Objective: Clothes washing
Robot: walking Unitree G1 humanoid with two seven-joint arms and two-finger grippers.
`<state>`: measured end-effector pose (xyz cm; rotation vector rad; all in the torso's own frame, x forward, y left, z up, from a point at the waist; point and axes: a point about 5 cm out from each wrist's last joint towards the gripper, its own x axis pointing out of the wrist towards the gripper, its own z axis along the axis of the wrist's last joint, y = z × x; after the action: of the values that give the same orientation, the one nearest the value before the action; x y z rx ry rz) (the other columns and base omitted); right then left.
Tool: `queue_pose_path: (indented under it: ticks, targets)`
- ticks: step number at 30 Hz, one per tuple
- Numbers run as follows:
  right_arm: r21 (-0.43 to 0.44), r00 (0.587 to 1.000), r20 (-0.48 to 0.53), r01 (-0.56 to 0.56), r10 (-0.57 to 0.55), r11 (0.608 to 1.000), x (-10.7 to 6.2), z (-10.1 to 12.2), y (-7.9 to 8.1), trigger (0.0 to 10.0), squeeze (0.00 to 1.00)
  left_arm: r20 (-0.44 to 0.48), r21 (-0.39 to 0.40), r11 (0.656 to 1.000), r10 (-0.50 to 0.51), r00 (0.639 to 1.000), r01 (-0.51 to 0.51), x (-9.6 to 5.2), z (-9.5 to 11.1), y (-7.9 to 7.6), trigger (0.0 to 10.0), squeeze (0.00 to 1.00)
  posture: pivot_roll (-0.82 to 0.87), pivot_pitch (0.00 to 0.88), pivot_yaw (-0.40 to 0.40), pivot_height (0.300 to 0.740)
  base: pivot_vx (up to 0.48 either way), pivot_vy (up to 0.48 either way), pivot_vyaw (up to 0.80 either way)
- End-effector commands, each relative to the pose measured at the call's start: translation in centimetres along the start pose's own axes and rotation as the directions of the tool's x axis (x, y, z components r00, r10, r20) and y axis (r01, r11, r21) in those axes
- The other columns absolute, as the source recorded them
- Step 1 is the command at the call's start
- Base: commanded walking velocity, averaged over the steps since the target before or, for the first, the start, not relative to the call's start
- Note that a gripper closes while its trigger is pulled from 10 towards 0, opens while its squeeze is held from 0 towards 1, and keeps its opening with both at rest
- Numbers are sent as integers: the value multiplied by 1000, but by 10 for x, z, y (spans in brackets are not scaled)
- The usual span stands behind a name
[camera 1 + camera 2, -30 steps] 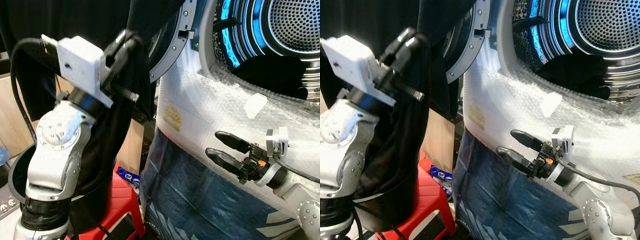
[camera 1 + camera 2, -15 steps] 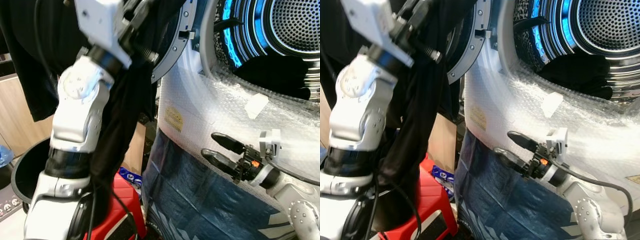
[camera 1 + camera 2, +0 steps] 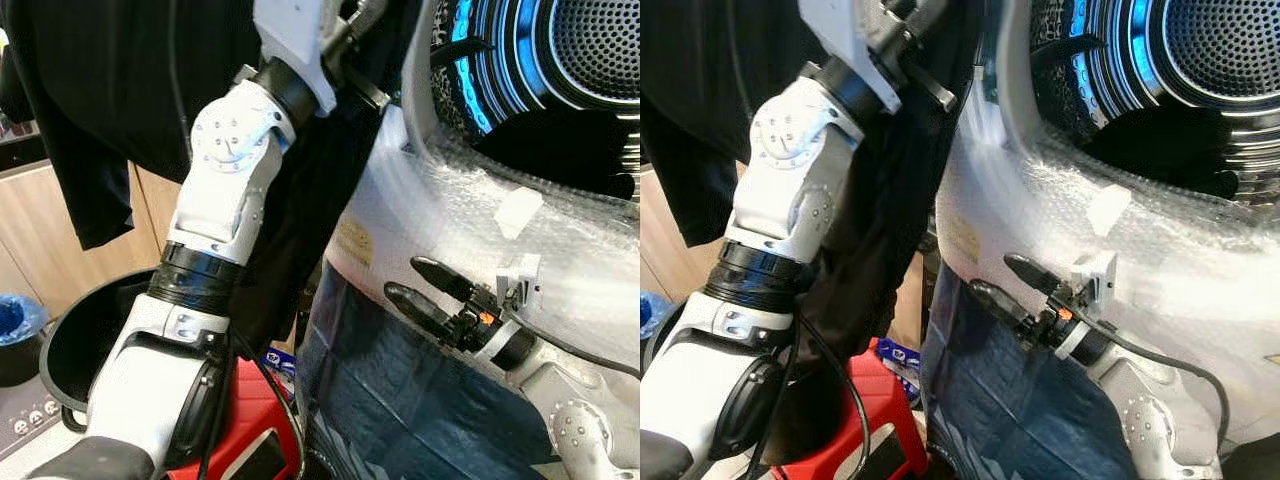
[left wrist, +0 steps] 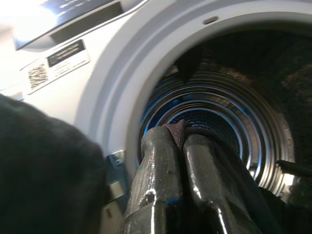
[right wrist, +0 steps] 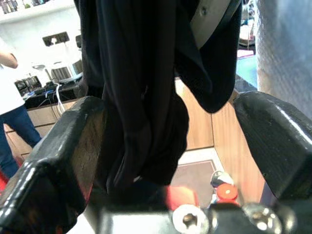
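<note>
From the head cameras I see my left arm raised high beside the washing machine [image 3: 400, 215], its wrist going up out of frame with a black garment [image 3: 300, 240] hanging down from there along the arm. The machine's front is wrapped in bubble film, and the drum [image 3: 590, 50] sits open and lit blue, with dark clothing already lying inside. My right gripper [image 3: 420, 290] hovers low against the machine's front, jaws apart and empty.

On the left wrist camera, the left gripper [image 4: 179, 146] has its two fingers pressed together on a fold of the garment, which pokes out just past the tips, with the drum opening straight ahead of them.

On the right wrist camera, the hanging garment shows between the spread fingers [image 5: 63, 146], well beyond them and untouched
</note>
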<state>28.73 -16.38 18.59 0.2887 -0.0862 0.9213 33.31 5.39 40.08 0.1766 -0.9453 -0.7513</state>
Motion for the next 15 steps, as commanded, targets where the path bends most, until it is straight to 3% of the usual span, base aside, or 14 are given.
queue_pose_path:
  ticks: [1, 6, 8, 14, 15]
  targets:
    - [-39, 1000, 15, 16, -16, 999, 6, 9, 5, 10000, 0, 66, 16, 999, -53, 996, 52, 12, 14, -4, 10000, 0, 15, 0, -8, 740, 0, 0, 0]
    - [-63, 998, 11, 63, -63, 996, 21, 8, 16, 10000, 0, 81, 13, 997, -71, 994, 70, 16, 15, -2, 10000, 0, 11, 0, -4, 740, 0, 0, 0]
    - [-63, 996, -31, 76, -78, 995, 31, 2, 26, 10000, 0, 81, 7, 997, -72, 994, 72, 25, 15, 0, 10000, 0, 8, 0, 0, 740, 0, 0, 0]
    - [-62, 993, -66, 99, -103, 993, 45, -5, 37, 10000, 0, 62, -7, 998, -66, 996, 66, 42, 12, 2, 10000, 0, 6, 0, 2, 740, 0, 0, 0]
    - [-69, 992, -68, 104, -109, 992, 53, -6, 45, 10000, 0, 36, -21, 998, -60, 998, 60, 51, 7, 1, 10000, 0, 5, 0, 3, 740, 0, 0, 0]
